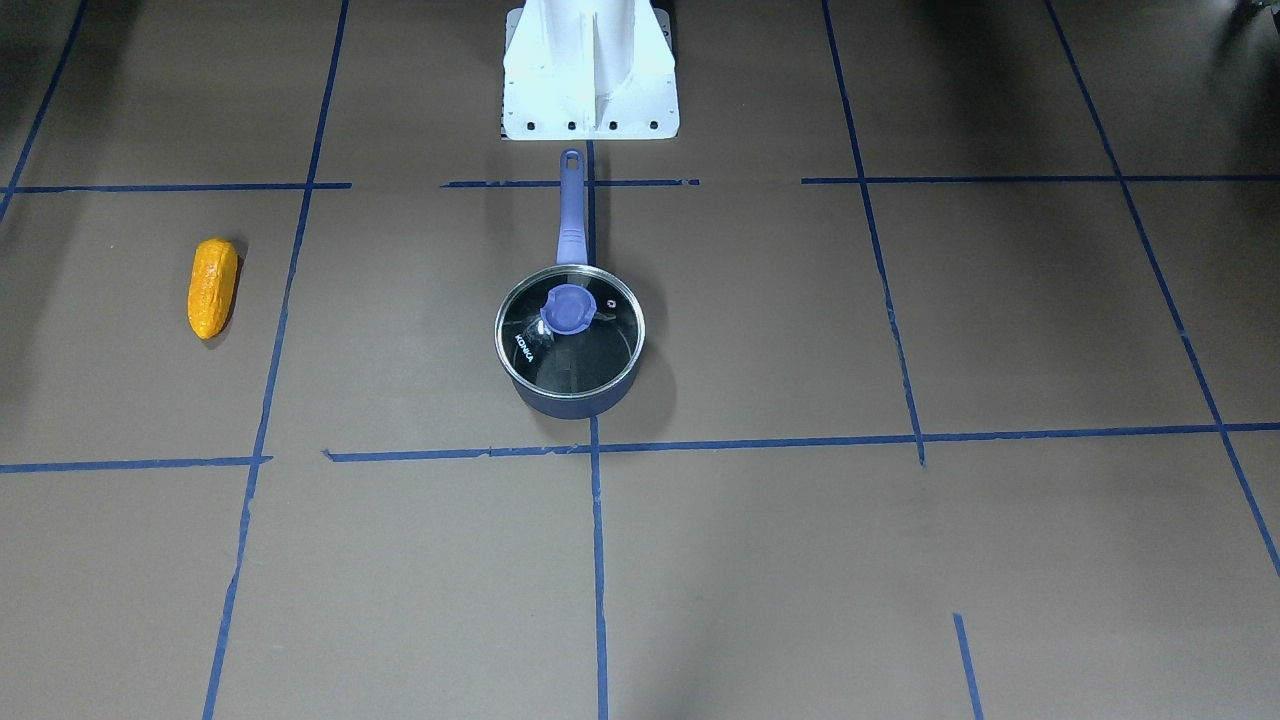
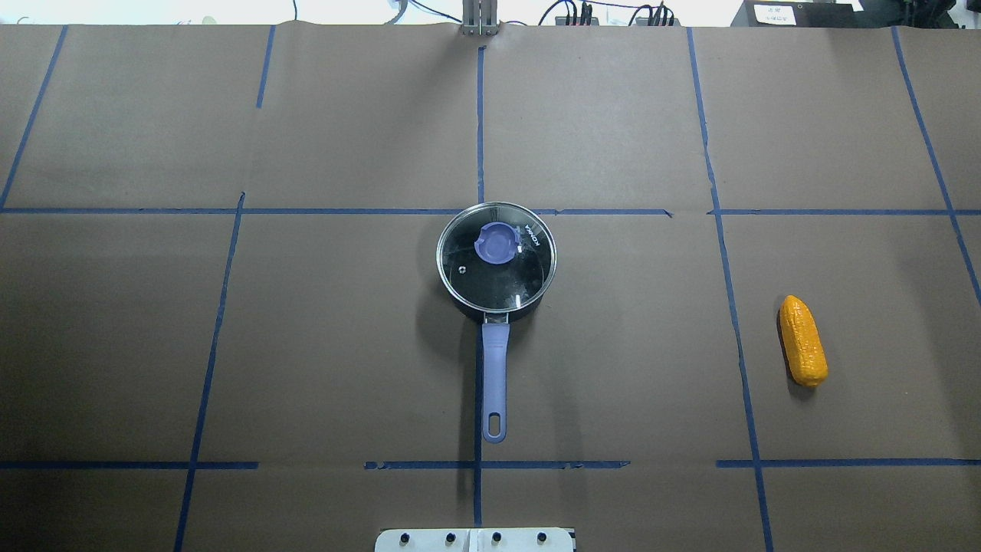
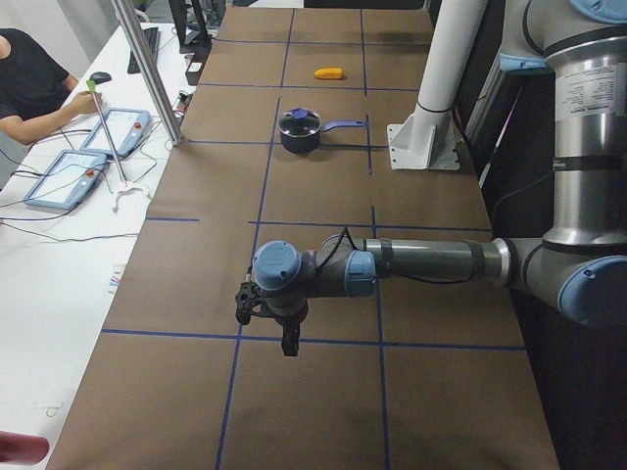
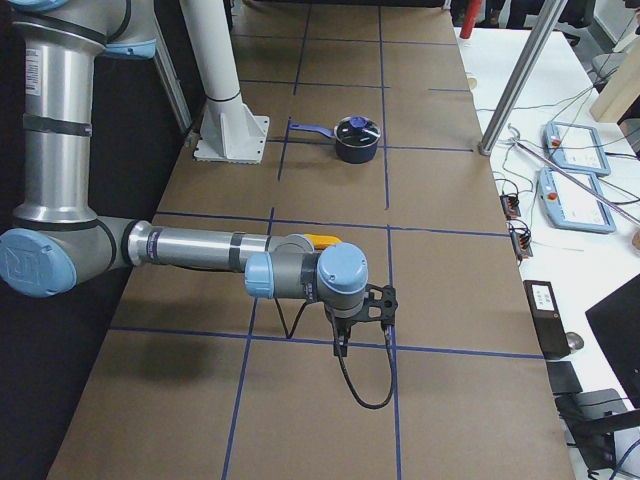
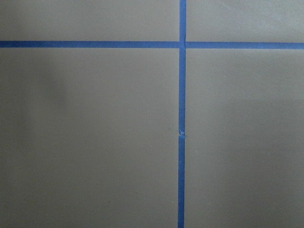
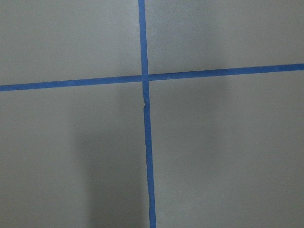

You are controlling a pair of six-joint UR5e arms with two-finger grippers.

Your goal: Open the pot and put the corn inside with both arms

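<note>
The navy pot (image 1: 575, 404) stands mid-table, its purple-blue handle (image 2: 495, 368) pointing toward the robot base. The glass lid (image 1: 585, 350) with its blue knob (image 2: 497, 245) sits on it, closed. The orange-yellow corn (image 2: 802, 340) lies on the robot's right side, which is the left in the front view (image 1: 212, 287). Both arms are far from these. My left gripper (image 3: 284, 340) hangs over the table's left end and shows only in the left side view. My right gripper (image 4: 340, 342) hangs over the right end and shows only in the right side view. Both grippers are open.
The white robot base (image 1: 590, 70) stands just behind the pot's handle. Blue tape lines grid the brown table. A side table with teach pendants (image 3: 69, 176), cables, a metal post (image 3: 147, 69) and a seated operator (image 3: 29, 88) runs along the far side.
</note>
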